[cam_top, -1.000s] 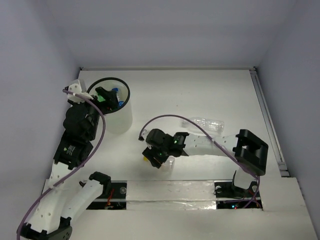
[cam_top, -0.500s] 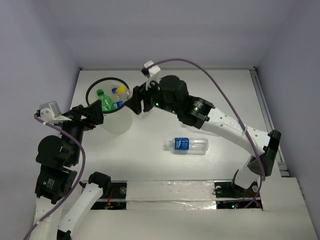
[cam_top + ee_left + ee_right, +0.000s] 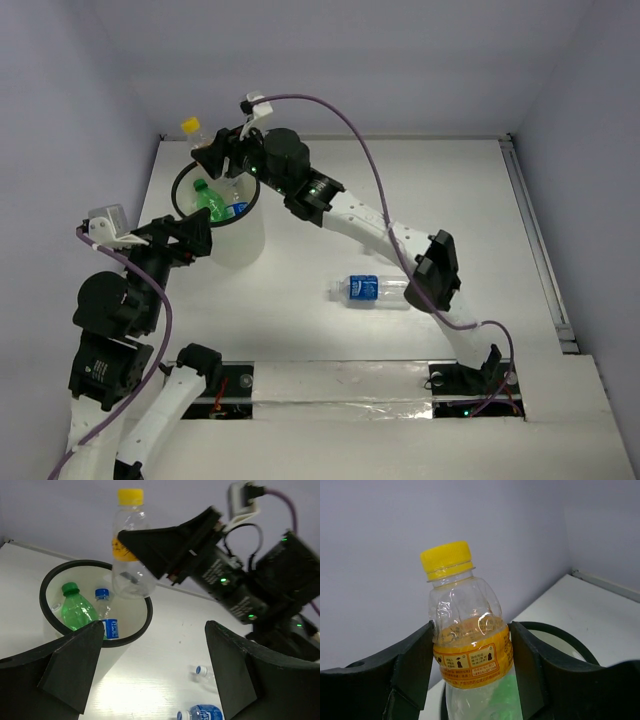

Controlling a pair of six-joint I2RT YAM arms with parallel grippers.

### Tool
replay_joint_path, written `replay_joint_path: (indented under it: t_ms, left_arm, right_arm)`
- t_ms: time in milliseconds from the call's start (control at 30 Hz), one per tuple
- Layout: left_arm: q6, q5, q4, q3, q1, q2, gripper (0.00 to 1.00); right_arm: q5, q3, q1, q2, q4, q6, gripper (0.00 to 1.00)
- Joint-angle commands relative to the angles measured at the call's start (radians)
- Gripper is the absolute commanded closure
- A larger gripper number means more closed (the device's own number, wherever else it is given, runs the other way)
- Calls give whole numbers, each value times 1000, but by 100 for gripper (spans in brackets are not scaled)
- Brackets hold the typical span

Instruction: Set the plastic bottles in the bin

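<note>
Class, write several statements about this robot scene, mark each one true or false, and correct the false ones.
1. The right gripper is shut on the orange-label bottle. True.
2. The green bottle lies on the table. False: it is inside the bin.
3. The left gripper is open and holds nothing. True.
4. The held bottle hangs cap down. False: its yellow cap points up.
5. Every bottle is already in the bin. False: a blue-label bottle lies on its side on the table.
</note>
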Motion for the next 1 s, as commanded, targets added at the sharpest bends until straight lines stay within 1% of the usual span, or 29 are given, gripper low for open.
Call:
replay_joint_path:
  t_ms: [0, 67, 167, 200, 267, 300, 333, 433, 533, 633, 667, 700, 733, 800, 833, 867, 900, 933, 967]
  left_arm:
    - [-1, 23, 5, -6, 2, -11, 21]
    - [1, 22, -3, -13, 2, -14, 21]
    - [1, 22, -3, -22, 2, -15, 21]
    - [-1, 23, -4, -23, 2, -15, 21]
    - [-7, 28, -1, -25, 2, -14, 21]
    - [-11, 31, -1, -25, 2, -14, 21]
    - [-14, 34, -1, -25, 2, -14, 21]
    - [-30, 43, -1, -23, 2, -11, 21]
    - [-42, 52, -3, -19, 2, -9, 22]
    - [-54, 65, -7, -14, 2, -3, 23]
    - [-57, 72, -7, -14, 2, 3, 25]
    - [-60, 81, -7, -14, 2, 9, 27]
    - [-64, 107, -4, -17, 2, 15, 29]
    - [-73, 141, 7, -32, 2, 34, 36]
    - [-73, 178, 20, -39, 2, 40, 41]
    - [-79, 196, 28, -46, 2, 56, 48]
    - [-85, 250, 49, -65, 2, 70, 51]
    - [-93, 278, 65, -78, 2, 70, 55]
    - [-105, 305, 86, -98, 2, 84, 62]
  right_arm:
    - [6, 83, -13, 34, 75, 10, 54]
    - [35, 55, -23, 38, 84, 7, 53]
    - [42, -11, -23, 19, 115, -11, 44]
    - [41, -19, -23, 16, 113, -16, 37]
    - [42, -45, -23, 2, 113, -36, 29]
    - [41, -57, -23, -5, 124, -39, 21]
    - [41, -87, -23, -15, 133, -45, 18]
    - [23, -117, -23, -53, 153, -50, 16]
    - [18, -131, -23, -77, 151, -54, 16]
    - [21, -186, -23, -120, 179, -51, 17]
    - [23, -207, -23, -136, 188, -48, 17]
    - [26, -259, -23, -154, 200, -47, 18]
    - [30, -288, -23, -200, 226, -44, 21]
    - [55, -354, -23, -255, 250, -45, 27]
    - [64, -434, -23, -321, 266, -51, 42]
    - [94, -482, -23, -359, 273, -56, 49]
    - [113, -590, -23, -442, 280, -60, 63]
    - [134, -649, -32, -443, 282, -62, 71]
    - [176, -708, -32, -529, 282, -56, 77]
